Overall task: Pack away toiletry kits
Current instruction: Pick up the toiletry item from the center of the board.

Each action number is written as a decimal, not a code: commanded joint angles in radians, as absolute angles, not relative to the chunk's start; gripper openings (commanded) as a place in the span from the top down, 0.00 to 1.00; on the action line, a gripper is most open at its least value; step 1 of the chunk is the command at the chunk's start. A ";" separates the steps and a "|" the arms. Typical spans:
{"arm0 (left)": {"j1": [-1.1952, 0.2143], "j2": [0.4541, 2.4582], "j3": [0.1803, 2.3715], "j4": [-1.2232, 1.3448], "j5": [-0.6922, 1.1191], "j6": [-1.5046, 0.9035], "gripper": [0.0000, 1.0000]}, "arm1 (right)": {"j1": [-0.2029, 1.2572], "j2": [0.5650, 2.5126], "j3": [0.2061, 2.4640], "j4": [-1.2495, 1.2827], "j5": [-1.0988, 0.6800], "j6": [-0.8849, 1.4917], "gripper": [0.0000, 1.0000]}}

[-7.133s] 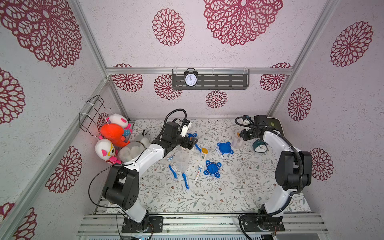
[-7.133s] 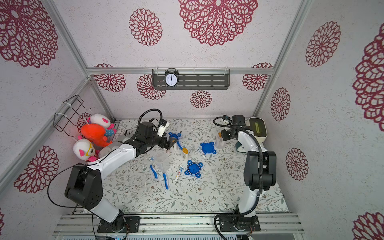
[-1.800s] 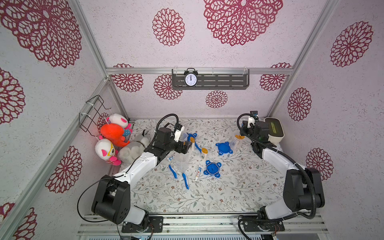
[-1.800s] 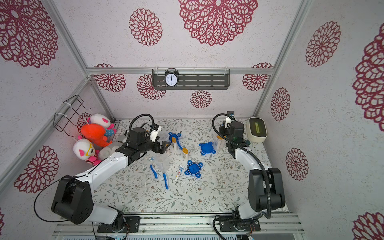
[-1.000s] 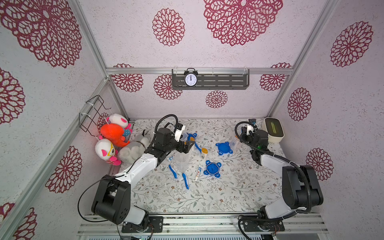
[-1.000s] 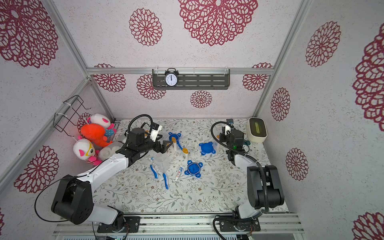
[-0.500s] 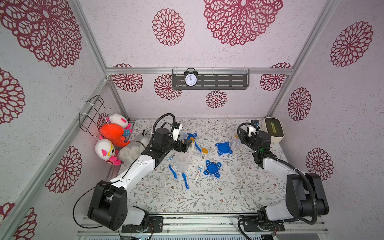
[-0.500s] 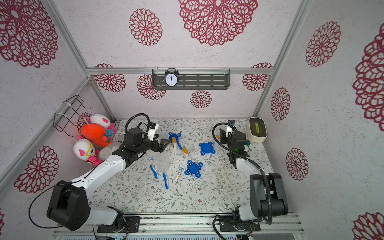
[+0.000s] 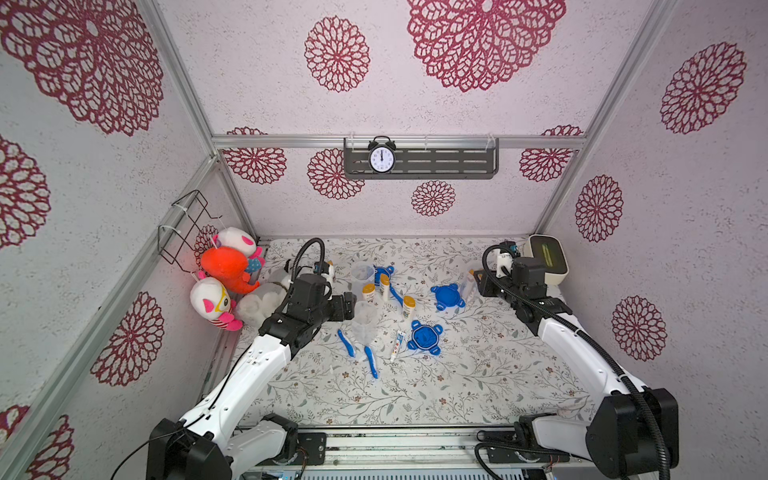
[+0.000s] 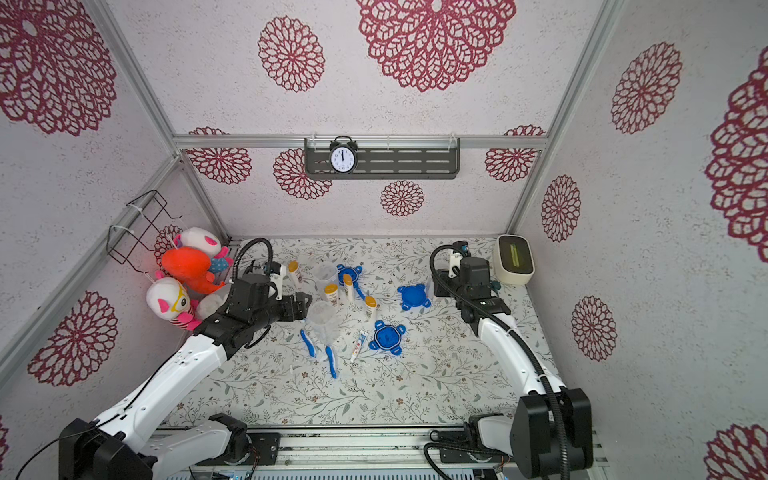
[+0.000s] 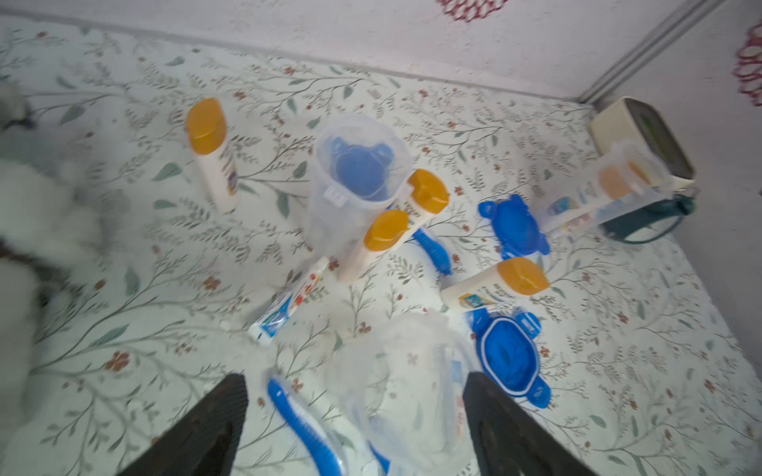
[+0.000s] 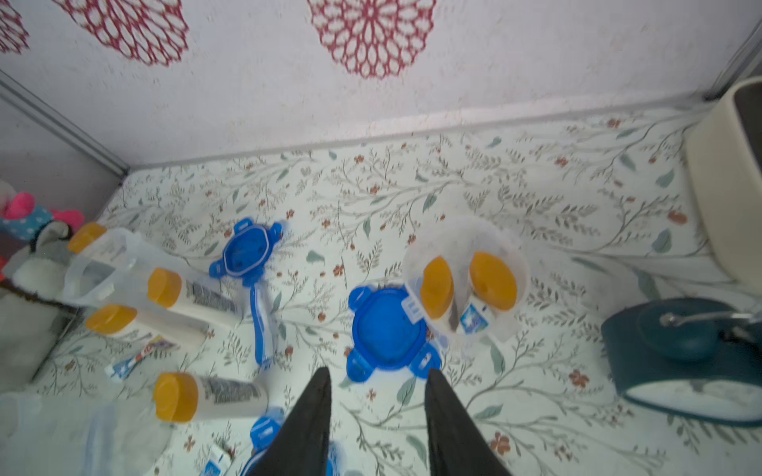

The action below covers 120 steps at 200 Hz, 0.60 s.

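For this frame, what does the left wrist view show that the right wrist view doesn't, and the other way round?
Only the left wrist view shows the left claw, open, with a clear jar framed between its fingers. Only the right wrist view shows the right claw, open and holding nothing, and a pink dotted plush toy. Both show the jar holding two orange-capped bottles, the blue lid beside it, the toothpaste tube and the cream device.
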State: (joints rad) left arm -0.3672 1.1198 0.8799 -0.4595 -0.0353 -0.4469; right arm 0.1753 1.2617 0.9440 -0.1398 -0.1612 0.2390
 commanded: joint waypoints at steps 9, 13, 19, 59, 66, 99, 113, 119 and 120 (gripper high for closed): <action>-0.344 1.073 0.850 -0.706 -0.166 -0.627 0.18 | 0.178 1.285 1.001 -0.291 -0.229 0.270 0.63; -0.341 1.069 0.846 -0.724 -0.159 -0.657 0.20 | 0.178 1.287 1.004 -0.293 -0.235 0.273 0.63; -0.335 1.067 0.841 -0.752 -0.148 -0.693 0.22 | 0.179 1.290 1.003 -0.292 -0.247 0.280 0.64; -0.329 1.057 0.748 -0.722 -0.026 -0.931 0.33 | 0.209 1.312 0.992 -0.256 -0.287 0.325 0.64; -0.327 1.071 0.732 -0.687 -0.001 -0.957 0.36 | 0.217 1.319 0.989 -0.248 -0.298 0.331 0.64; -0.325 1.213 0.726 -0.576 0.046 -1.028 0.44 | 0.257 1.344 0.977 -0.216 -0.351 0.349 0.64; -0.318 1.267 0.713 -0.502 0.057 -1.055 0.45 | 0.261 1.345 0.972 -0.210 -0.356 0.345 0.64; -0.313 1.287 0.707 -0.460 0.073 -1.066 0.47 | 0.260 1.345 0.972 -0.214 -0.358 0.342 0.64; -0.312 1.288 0.705 -0.456 0.073 -1.068 0.47 | 0.260 1.345 0.972 -0.214 -0.359 0.341 0.64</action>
State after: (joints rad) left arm -0.3328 1.2282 0.7219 -0.6178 0.0238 -0.9665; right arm 0.2516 1.3525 0.9653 -0.2424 -0.3187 0.3256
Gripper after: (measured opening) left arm 0.548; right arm 0.361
